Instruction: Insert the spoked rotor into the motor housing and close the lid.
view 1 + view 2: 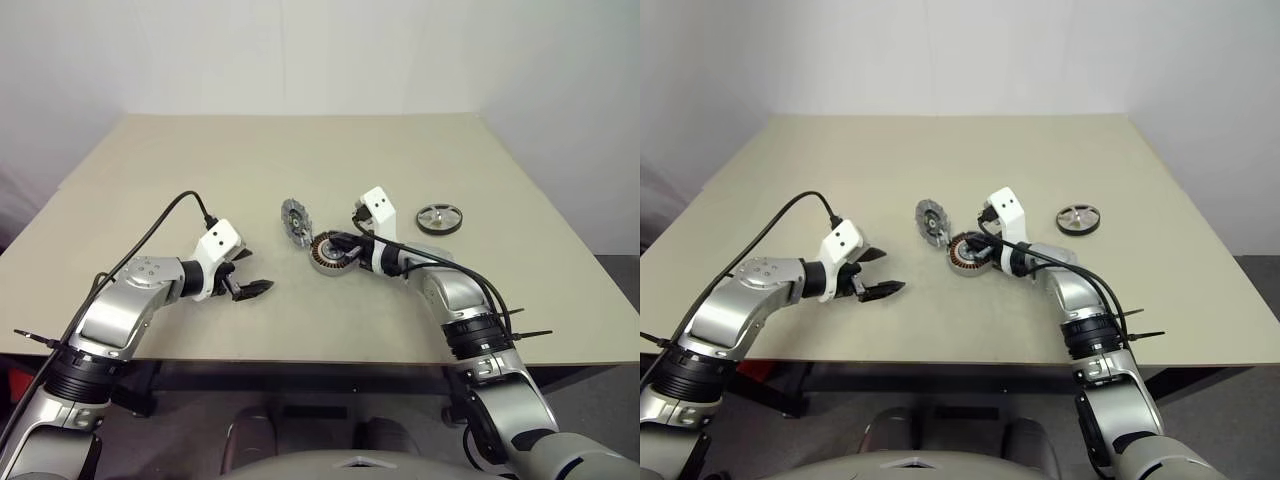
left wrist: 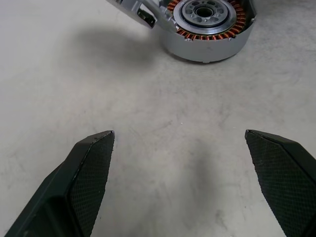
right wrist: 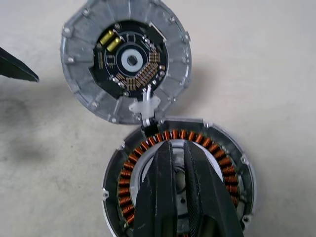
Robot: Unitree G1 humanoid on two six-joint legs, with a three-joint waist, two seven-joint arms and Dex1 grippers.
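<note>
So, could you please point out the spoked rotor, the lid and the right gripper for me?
spoked rotor (image 3: 129, 170): left eye view, black rim.
lid (image 3: 79, 86): right wrist view, grey slotted rim.
right gripper (image 3: 178, 148): right wrist view, between its closed fingertips.

Even, diffuse light falls from overhead; the beige table (image 1: 300, 160) reads bright with no glare; the wall behind is washed pale. Shadows are soft and short; in the left wrist view a blurred dark patch lies on the table toward 11 o'clock. The left gripper's fingertips (image 2: 89, 163) are sharp; the right gripper's fingers (image 3: 163, 197) are slightly soft; copper coils stay crisp.
</note>
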